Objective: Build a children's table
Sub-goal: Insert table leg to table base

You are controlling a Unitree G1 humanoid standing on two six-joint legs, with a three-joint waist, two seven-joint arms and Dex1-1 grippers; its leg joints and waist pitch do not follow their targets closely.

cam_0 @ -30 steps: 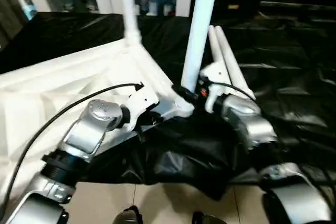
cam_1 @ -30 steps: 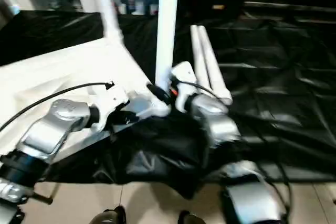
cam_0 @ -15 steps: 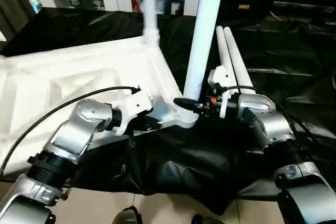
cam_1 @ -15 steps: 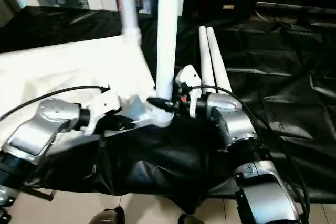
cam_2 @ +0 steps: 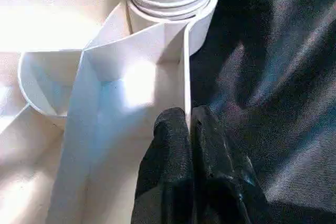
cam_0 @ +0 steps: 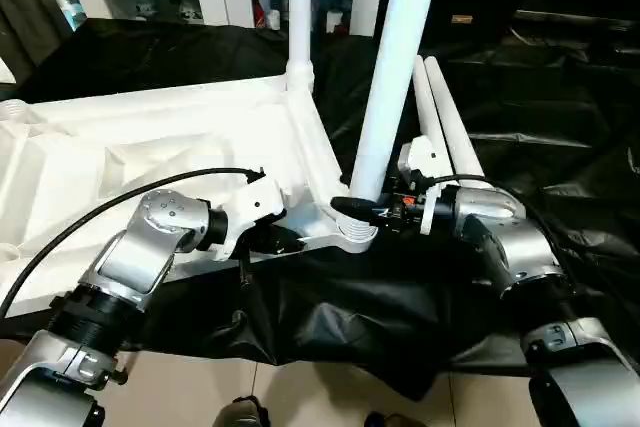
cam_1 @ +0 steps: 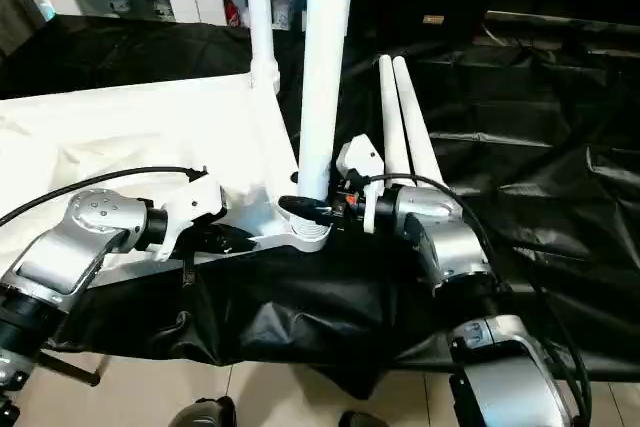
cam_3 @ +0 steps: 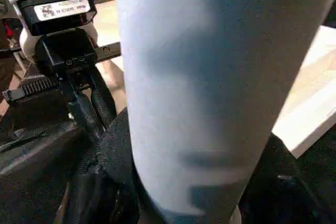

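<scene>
White tabletop [cam_0: 150,147] lies underside up on black-draped work table [cam_0: 560,97], ribbed, rimmed. Upright legs: one in far corner socket at 12 o'clock [cam_0: 300,7], one in near corner socket [cam_0: 395,67]. Two spare legs [cam_0: 445,112] lie at 1 o'clock. Right gripper [cam_0: 352,209] clasps near leg's base. Left gripper [cam_2: 186,129] pinched on tabletop rim.

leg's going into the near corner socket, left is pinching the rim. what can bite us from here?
1. The right gripper grips the upright leg low; its long free top could tilt and cross-thread.
2. The left gripper pinches only the thin tabletop rim; it may slip.
3. Two loose legs beside the right forearm could get knocked.
</scene>
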